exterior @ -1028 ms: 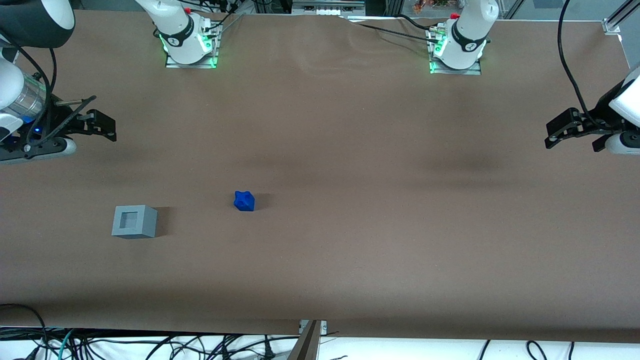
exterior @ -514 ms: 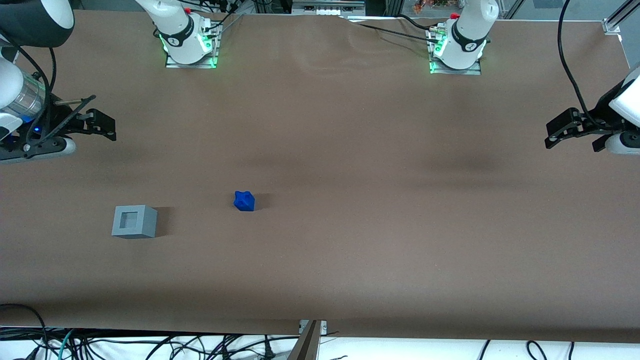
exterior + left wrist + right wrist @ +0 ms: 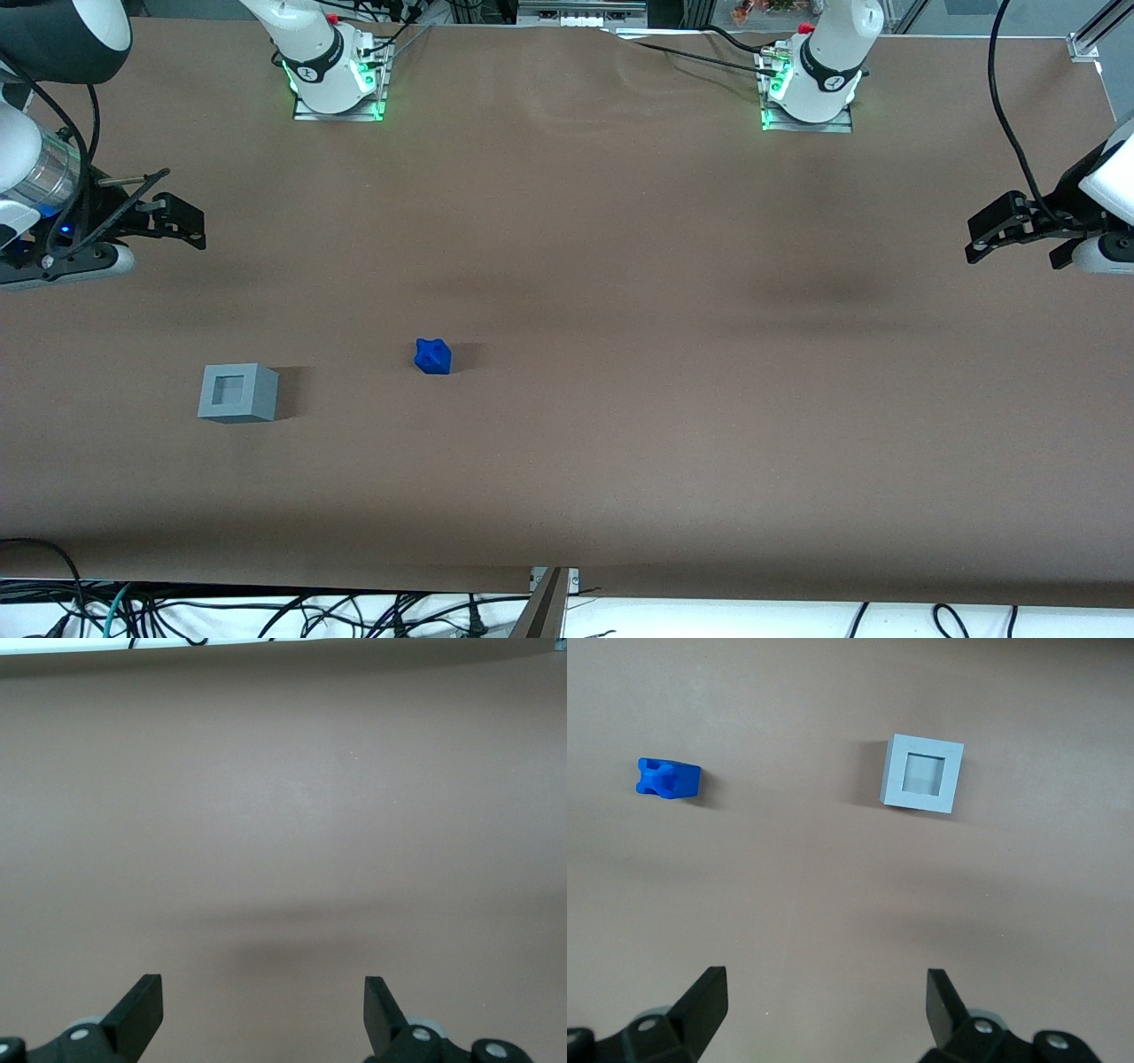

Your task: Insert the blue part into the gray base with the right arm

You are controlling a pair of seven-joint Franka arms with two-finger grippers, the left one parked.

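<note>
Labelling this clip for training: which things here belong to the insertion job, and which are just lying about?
Belong to the job:
- blue part, alone on the table
- gray base, socket face up
- right pincer, open, above the table, farther from the front camera than the base

Lying about:
- cables along the table's near edge

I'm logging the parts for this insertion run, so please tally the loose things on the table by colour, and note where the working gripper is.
Blue: 1, the blue part
Gray: 1, the gray base, socket empty
Total: 2
The right arm's gripper hangs open above the table at the working arm's end, farther from the front camera than both parts, holding nothing.
</note>
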